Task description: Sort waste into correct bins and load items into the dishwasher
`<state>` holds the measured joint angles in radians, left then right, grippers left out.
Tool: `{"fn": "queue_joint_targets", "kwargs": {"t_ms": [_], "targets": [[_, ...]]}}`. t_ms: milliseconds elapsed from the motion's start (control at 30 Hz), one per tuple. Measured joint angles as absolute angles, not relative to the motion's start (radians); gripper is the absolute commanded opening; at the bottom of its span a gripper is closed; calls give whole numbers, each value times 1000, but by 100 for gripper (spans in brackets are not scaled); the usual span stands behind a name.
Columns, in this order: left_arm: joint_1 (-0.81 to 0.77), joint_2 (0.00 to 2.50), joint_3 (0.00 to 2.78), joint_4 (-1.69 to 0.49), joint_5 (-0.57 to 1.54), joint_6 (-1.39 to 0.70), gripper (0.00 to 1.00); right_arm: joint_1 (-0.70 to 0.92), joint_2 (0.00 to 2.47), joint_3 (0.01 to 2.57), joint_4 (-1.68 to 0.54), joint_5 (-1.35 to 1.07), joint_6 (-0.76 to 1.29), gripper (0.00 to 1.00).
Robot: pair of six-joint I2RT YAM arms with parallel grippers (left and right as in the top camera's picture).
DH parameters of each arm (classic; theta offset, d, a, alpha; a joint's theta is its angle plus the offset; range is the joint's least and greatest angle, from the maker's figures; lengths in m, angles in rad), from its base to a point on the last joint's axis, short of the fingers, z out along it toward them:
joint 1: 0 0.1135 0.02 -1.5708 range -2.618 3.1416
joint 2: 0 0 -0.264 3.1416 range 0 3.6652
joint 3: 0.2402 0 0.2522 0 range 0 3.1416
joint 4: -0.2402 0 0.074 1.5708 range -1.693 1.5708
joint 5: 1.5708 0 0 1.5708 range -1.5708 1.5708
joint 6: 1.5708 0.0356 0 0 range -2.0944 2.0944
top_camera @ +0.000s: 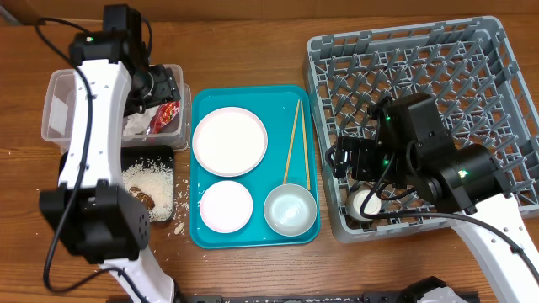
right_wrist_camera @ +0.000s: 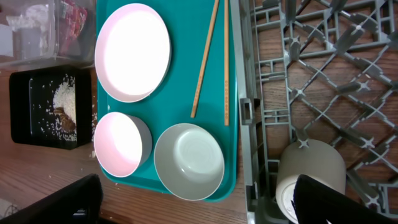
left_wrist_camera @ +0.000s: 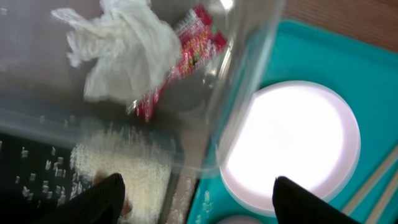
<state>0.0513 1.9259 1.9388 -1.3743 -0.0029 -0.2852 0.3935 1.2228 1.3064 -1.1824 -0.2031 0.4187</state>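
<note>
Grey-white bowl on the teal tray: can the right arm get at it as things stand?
Probably yes. The bowl sits uncovered in the corner of the teal tray nearest the rack. The right gripper is open and empty over the rack's edge, so only the rack wall lies between.

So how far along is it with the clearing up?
Done: napkin and wrapper in the clear tub, most rice in the black tray, cup in the rack. In hand: nothing; the left pincer and right pincer are open. Left: large plate, two bowls and chopsticks on the teal tray.
</note>
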Motion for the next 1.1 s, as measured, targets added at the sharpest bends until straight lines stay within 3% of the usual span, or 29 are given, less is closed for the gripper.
{"fn": "queue_joint_targets", "kwargs": {"t_ms": [100,133,200,467,1100], "targets": [[31,1829,1962,-1511,19,-289,78,393,1223,1306,-1183,-203,419,100],[23,1789,1965,-1547,23,-290,82,393,1223,1306,-1183,-203,418,100],[2,1705,1974,-1599,27,-294,100,393,1223,1306,-1183,-203,418,100],[-33,1475,1991,-1637,34,-317,100,393,1223,1306,-1183,-203,418,100],[-33,1493,1991,-1624,65,-342,100,393,1223,1306,-1185,-203,418,100]]}}
